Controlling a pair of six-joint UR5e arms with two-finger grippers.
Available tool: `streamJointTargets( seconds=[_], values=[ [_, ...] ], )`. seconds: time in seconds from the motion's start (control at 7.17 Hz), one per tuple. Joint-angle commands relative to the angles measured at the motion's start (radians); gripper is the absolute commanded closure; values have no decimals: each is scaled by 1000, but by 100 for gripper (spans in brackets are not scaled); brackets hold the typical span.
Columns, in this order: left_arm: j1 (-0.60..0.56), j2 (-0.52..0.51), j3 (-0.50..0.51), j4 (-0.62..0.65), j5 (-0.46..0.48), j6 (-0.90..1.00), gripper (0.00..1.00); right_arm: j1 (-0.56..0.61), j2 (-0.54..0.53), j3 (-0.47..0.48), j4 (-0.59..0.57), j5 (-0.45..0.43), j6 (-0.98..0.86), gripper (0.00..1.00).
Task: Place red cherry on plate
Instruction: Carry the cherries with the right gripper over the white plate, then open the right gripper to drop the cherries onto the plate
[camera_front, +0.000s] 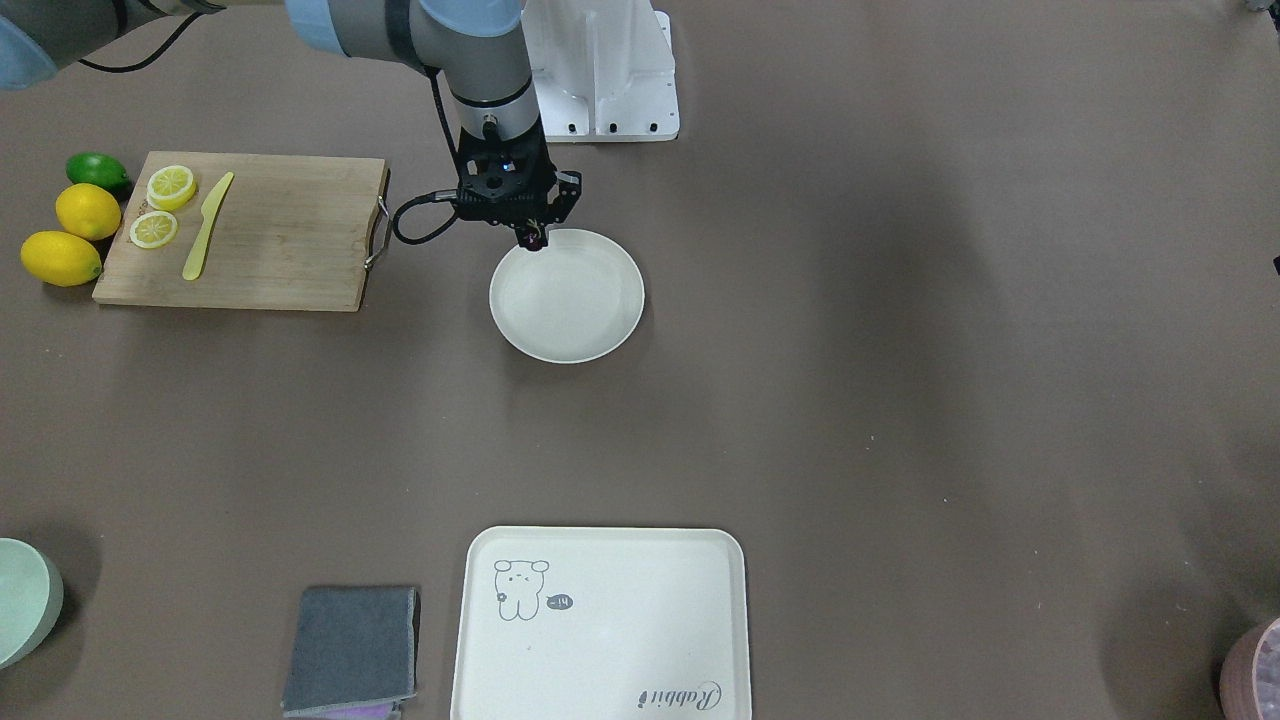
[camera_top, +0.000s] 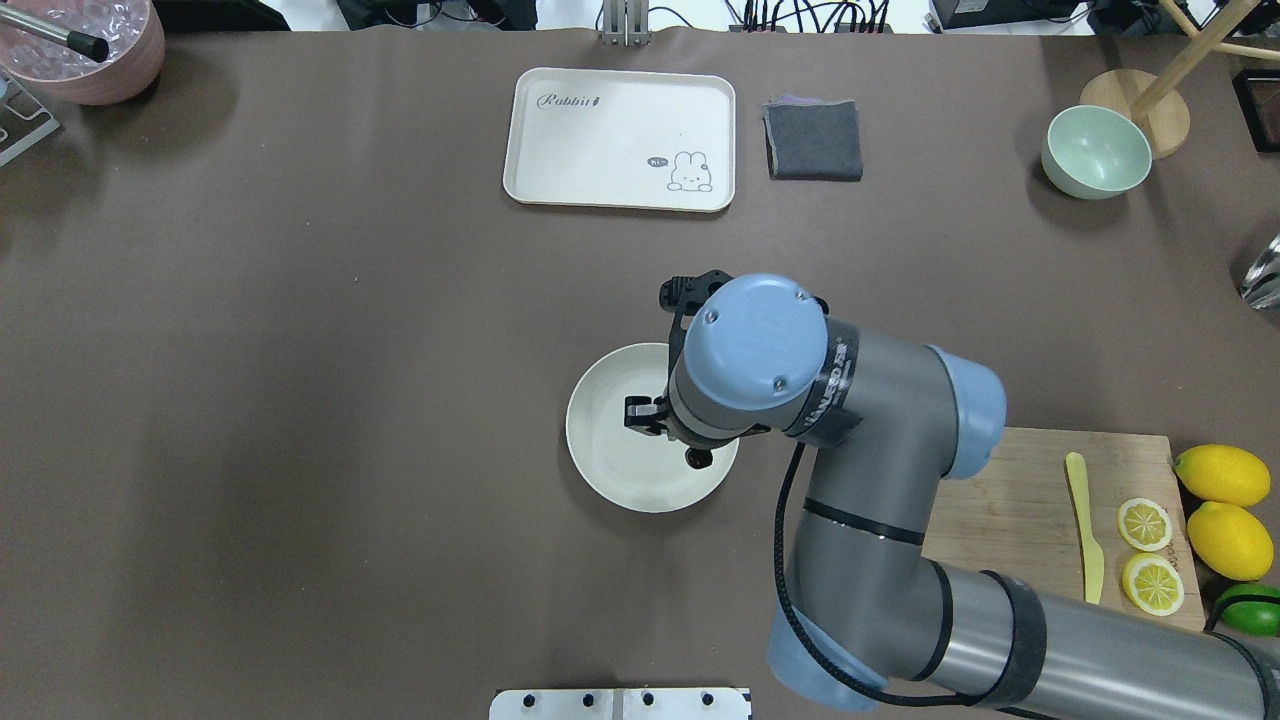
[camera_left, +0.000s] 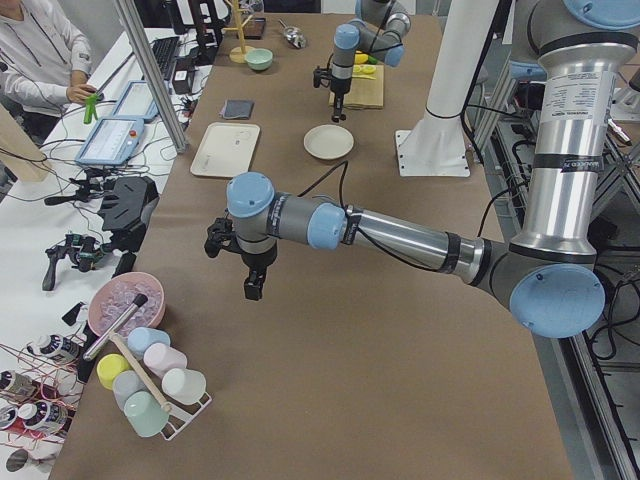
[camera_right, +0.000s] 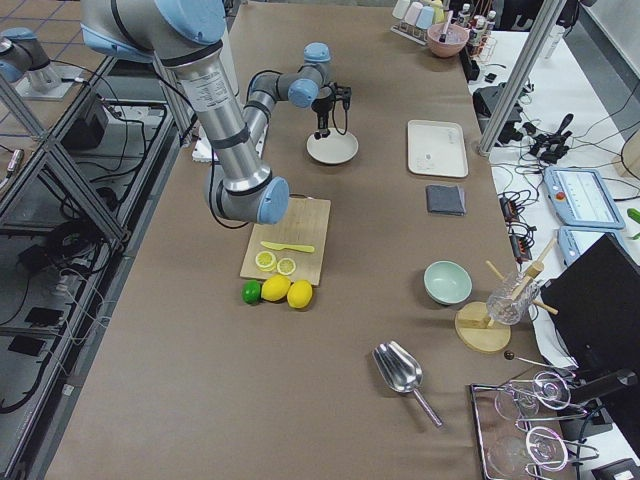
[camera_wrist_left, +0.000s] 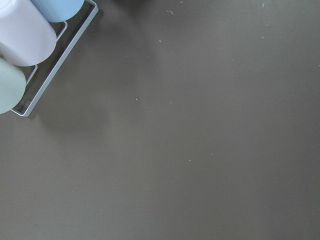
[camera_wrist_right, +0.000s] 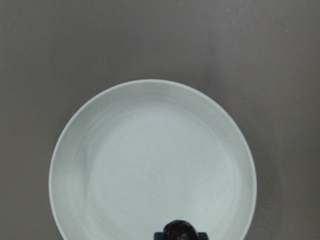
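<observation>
The red cherry (camera_wrist_right: 181, 231) is tiny, glossy and dark maroon, close to black. Only its rounded top shows in the right wrist view, so its paired form and stem cannot be made out. The right claw (camera_front: 535, 240) is clamped on it, with a dark pad on each side. The fruit is held over the plate (camera_front: 570, 300), just inside the rim on the robot's side. The plate is round, shallow, plain cream-white and faintly speckled, with a raised rim.

A cream tray (camera_top: 620, 140) near the desk's far edge carries the script word "Rabbit" in one corner. In the corner diagonally opposite is a line-drawn rabbit beside a speech bubble reading "hi~". Lettering on the right arm's wrist band is too small to read.

The desk (camera_front: 900, 400) is covered in matte brown with faint specks. On it sit a wooden cutting board (camera_front: 280, 235) with two lemon slices (camera_front: 171, 186) and a pale yellow knife (camera_front: 207, 240). Just beside the board lie two lemons (camera_front: 88, 211) and a lime (camera_front: 97, 171). A folded grey cloth (camera_front: 352, 648) lies beside the tray.

The left claw (camera_left: 253, 288) hangs over bare desk near a rack of pastel cups (camera_left: 150, 390). I cannot tell how its jaws stand. Beyond the desk run aluminium posts and a white bench with tablets and cables, where a person (camera_left: 40, 50) sits.
</observation>
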Motion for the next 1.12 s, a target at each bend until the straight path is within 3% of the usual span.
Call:
streamJointTargets(
  seconds=[0.0,0.14,0.28,0.56,0.7,0.84,0.98],
  values=[
    [1,3,0,-7,1,1,2,-69,-4,-133,145,-99,32,100],
    [1,3,-1,-7,-1,1,2,-69,-3,-136,159,-102,34,72],
    [1,1,-2,-7,-1,-1,2,-58,0,-127,160,-103,69,1],
    [1,3,-2,-7,-1,1,2,10,0,-100,141,-79,64,0],
    [1,3,0,-7,-1,1,2,73,-4,-93,140,-17,51,0],
    [1,3,-1,-7,1,1,2,168,-27,-57,91,80,-13,0],
    [1,3,-2,-7,1,-1,2,254,-64,41,-40,138,-131,0]
  ],
)
